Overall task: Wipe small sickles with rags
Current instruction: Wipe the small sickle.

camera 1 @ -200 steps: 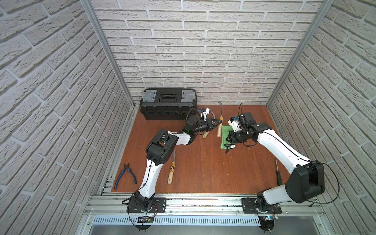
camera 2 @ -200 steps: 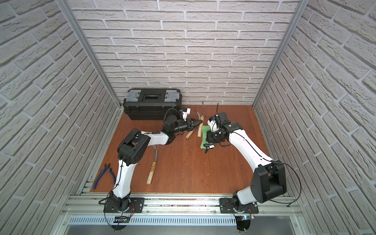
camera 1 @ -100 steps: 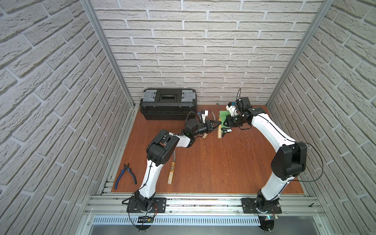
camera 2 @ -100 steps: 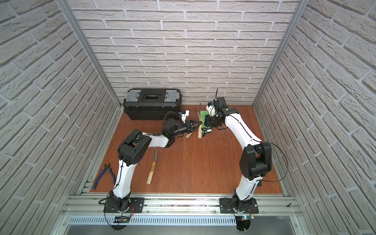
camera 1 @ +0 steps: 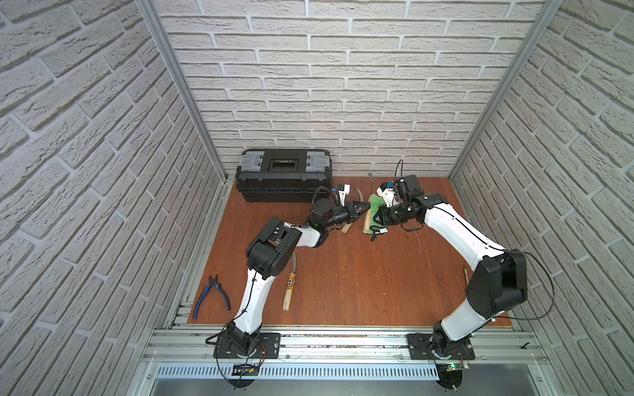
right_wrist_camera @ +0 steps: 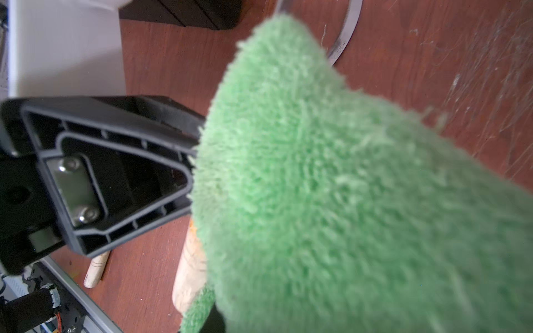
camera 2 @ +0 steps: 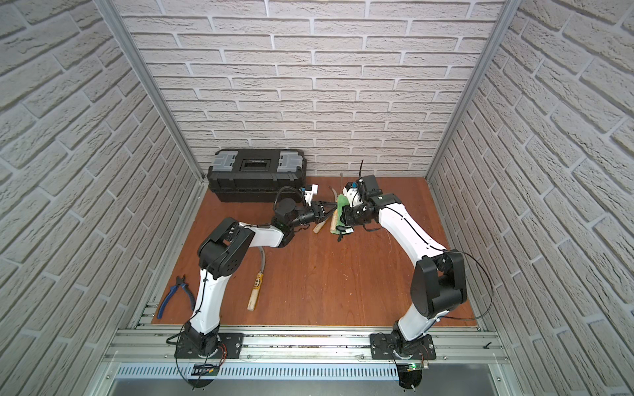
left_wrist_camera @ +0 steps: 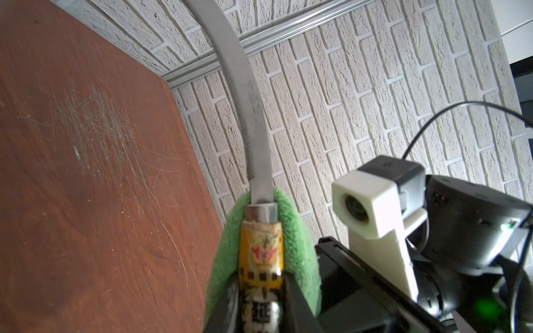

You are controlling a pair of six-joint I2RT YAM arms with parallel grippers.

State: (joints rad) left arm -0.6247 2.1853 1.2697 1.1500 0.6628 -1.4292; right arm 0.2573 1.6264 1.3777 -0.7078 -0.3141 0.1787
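Note:
My left gripper [camera 1: 363, 207] [left_wrist_camera: 261, 305] is shut on the pale, yellow-labelled handle [left_wrist_camera: 261, 250] of one small sickle [camera 1: 367, 221]. Its grey blade [left_wrist_camera: 253, 115] points toward the back wall. The green fluffy rag [camera 1: 375, 204] [camera 2: 341, 205] [left_wrist_camera: 294, 230] folds around that handle just past my fingers. My right gripper [camera 1: 379, 218] is shut on the rag, which fills the right wrist view [right_wrist_camera: 346, 187] and hides most of its own jaws. A second sickle [camera 1: 346, 228] [right_wrist_camera: 96, 271] lies beside them. A third sickle [camera 1: 289, 291] lies near the left arm.
A black toolbox [camera 1: 283, 175] stands against the back wall on the left. Blue-handled pliers [camera 1: 211, 296] lie on the table top at the front left. A thin screwdriver [camera 1: 465, 274] lies by the right arm's elbow. Brick walls close three sides.
My right gripper carried the rag from the middle toward the back wall along the sickle, then came partway back onto the handle. The left gripper has hardly moved.

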